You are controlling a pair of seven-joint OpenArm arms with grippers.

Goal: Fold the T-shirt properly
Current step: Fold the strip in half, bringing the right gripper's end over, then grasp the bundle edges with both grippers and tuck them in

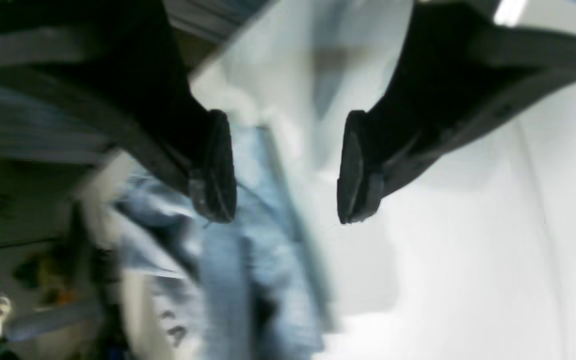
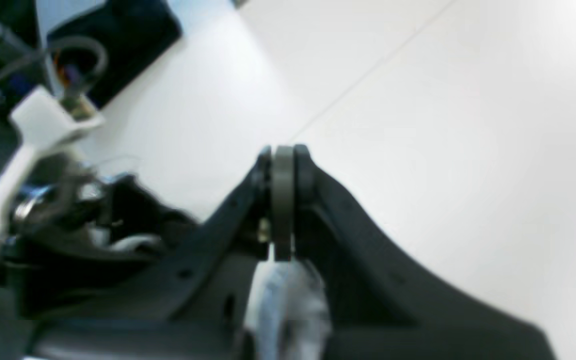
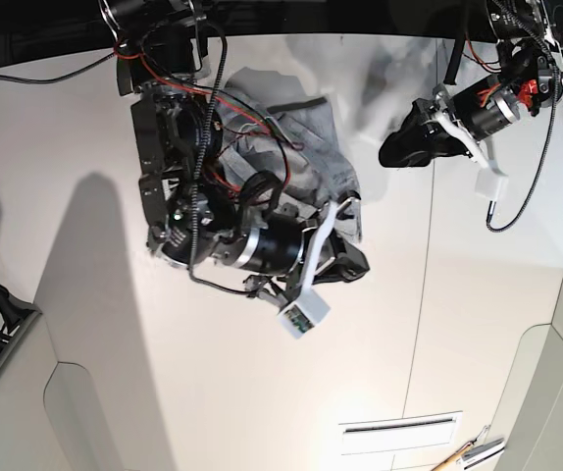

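My right gripper [image 2: 283, 200] is clamped on a pale fold of the T-shirt [image 3: 306, 147], which trails bunched behind it on the table [image 3: 115, 343]; my left gripper [image 1: 285, 167] stands wide and empty, close to the cloth. I judge this an early gather-and-spread step: next, my left jaws must find an edge. Blur hides collar, sleeves and lettering beyond.

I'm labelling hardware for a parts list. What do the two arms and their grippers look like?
Both arms are black with exposed red and black cables. Each carries a white bracket near the wrist. The left gripper has dark curved fingers ending in flat oval pads. The right gripper has matching black fingers.
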